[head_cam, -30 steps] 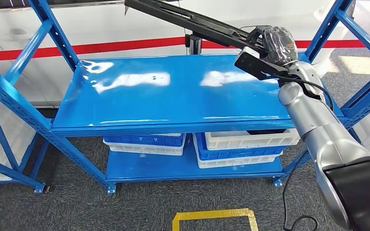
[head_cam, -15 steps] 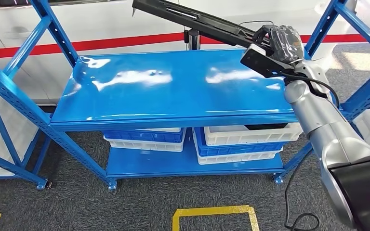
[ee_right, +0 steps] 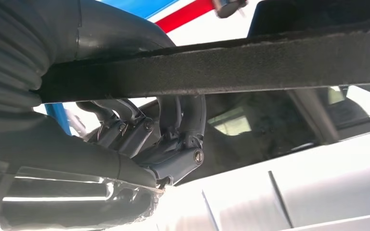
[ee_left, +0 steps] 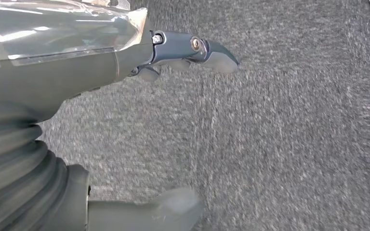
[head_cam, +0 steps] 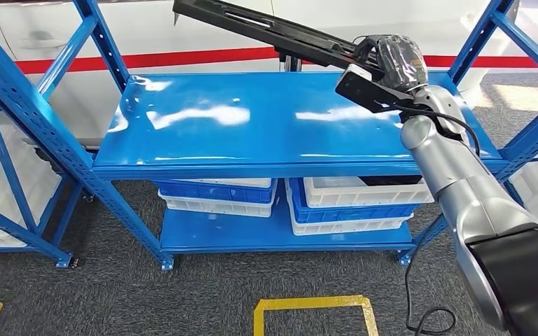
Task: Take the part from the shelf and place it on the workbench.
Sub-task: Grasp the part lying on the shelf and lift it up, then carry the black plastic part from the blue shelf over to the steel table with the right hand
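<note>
The part [head_cam: 266, 28] is a long black flat bar, held slanting in the air above the blue shelf top [head_cam: 252, 126]. My right hand [head_cam: 392, 59] grips its near end over the shelf's right rear corner, while the far end points up and to the left. In the right wrist view my fingers [ee_right: 173, 139] curl around the black bar [ee_right: 270, 62]. In the left wrist view my left hand [ee_left: 77, 96] hangs over grey carpet, fingers apart and holding nothing.
Blue uprights [head_cam: 35, 119] and diagonal braces frame the shelf on both sides. White and blue bins [head_cam: 354, 203] sit on the lower shelf. A yellow floor marking [head_cam: 315, 304] lies in front, and a black cable [head_cam: 427, 318] lies on the carpet at right.
The whole picture has shifted, so the camera has moved; the shelf now sits a little further right. My right hand keeps holding the part raised above the shelf.
</note>
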